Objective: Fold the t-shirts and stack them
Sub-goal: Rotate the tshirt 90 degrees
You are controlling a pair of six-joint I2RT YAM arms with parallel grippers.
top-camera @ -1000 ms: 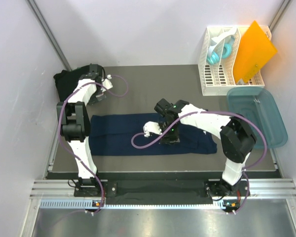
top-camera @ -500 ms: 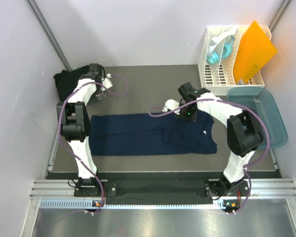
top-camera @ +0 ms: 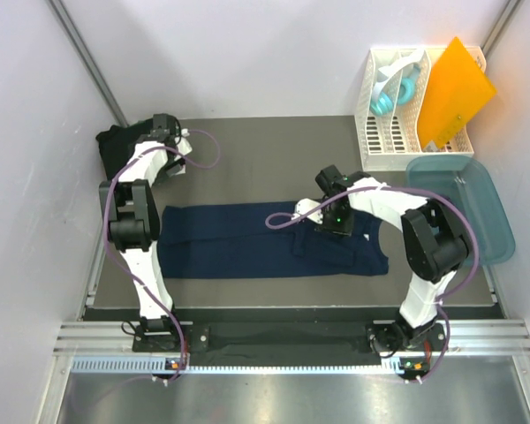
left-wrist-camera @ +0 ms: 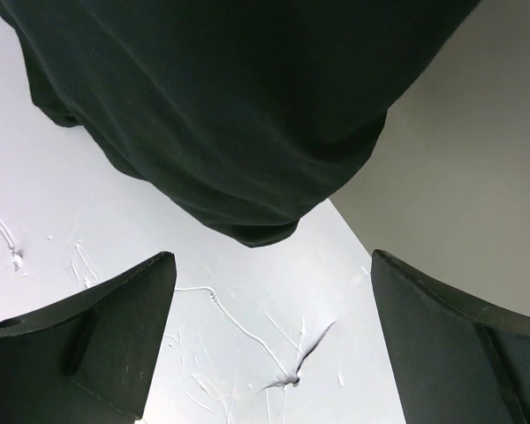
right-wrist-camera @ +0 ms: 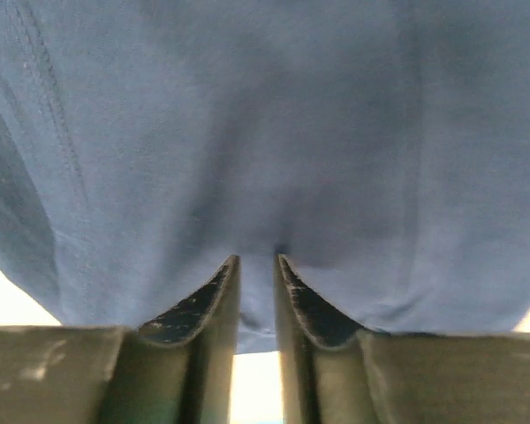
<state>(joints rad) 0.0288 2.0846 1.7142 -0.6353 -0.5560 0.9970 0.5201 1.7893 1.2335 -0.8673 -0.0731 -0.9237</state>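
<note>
At mid-table, noting the navy shirt [top-camera: 238, 240] lying spread flat, stretching long from left to right across the grey table [top-camera: 274, 155]. Seeing the right gripper [top-camera: 334, 215] reaching down over the middle of the shirt's right part. Reading it from the right wrist view as still closing over the cloth, showing fingers [right-wrist-camera: 214, 296] nearly meeting with no fold of navy fabric pinched at their tips. Finding the left gripper [left-wrist-camera: 272, 265] reaching into the far left corner, released, showing fingers standing wide apart. Seeing a dark shirt [left-wrist-camera: 230, 106] bunching just ahead of those fingers, not touching them, sitting crumpled against the left wall. Logging, at the far right, a white rack [top-camera: 373, 132] holding an orange folder [top-camera: 455, 93] and teal headphones [top-camera: 394, 93], and a teal tub [top-camera: 464, 208] sitting just in front of it.
</note>
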